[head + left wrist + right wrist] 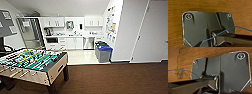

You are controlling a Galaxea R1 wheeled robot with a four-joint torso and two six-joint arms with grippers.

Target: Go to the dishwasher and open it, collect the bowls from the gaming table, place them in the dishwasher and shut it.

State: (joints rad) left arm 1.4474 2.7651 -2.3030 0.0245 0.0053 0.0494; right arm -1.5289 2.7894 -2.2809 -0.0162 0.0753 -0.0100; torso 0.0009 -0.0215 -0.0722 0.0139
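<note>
Under far counter, steel-fronted dishwasher (88, 43).

Dark grey wrist plates (195, 31), silver-ringed corner fittings (188, 16), thin blue cable (224, 31).

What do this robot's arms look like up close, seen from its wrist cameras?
Dark grey, almost black: a wide flat plate with rounded corners and round, ringed fittings at them, and a jointed bar beside it. A thin blue cable loops past each wrist, over brown wood-grain floor.
</note>
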